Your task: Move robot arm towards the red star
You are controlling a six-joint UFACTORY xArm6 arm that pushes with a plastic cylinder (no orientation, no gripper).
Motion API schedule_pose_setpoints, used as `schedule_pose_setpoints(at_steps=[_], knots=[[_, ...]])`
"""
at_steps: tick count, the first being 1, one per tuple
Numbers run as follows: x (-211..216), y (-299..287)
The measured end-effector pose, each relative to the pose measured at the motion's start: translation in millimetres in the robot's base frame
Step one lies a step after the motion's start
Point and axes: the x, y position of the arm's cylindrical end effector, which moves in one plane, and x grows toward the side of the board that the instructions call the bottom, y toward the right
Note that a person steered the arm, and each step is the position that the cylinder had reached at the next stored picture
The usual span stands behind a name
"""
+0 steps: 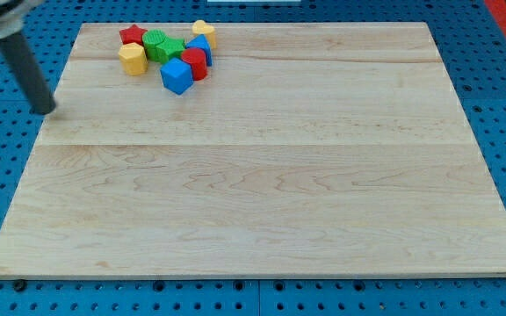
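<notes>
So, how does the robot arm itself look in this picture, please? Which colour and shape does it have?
Only the end of the arm shows, at the view's top left: a straight, round, dark grey rod, plain and unmarked, running down to my tip. Above it there is a blurred white part with a bit of orange-red at the edge. No cables are visible.

Straight dark grey cylindrical rod, matte, smooth, no visible markings or screws. Its upper end at 11 o'clock of the view joins a blurred whitish and orange-red mount; my tip (46, 111) is blunt and rounded.
</notes>
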Motion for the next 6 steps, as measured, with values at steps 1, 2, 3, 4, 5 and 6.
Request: schedule_pose_setpoints(at_steps=[1,2,3,4,5,6], knots=[[-9,-2],[-15,-2],[-77,-1],[-165,24],[-193,61],[-166,102]])
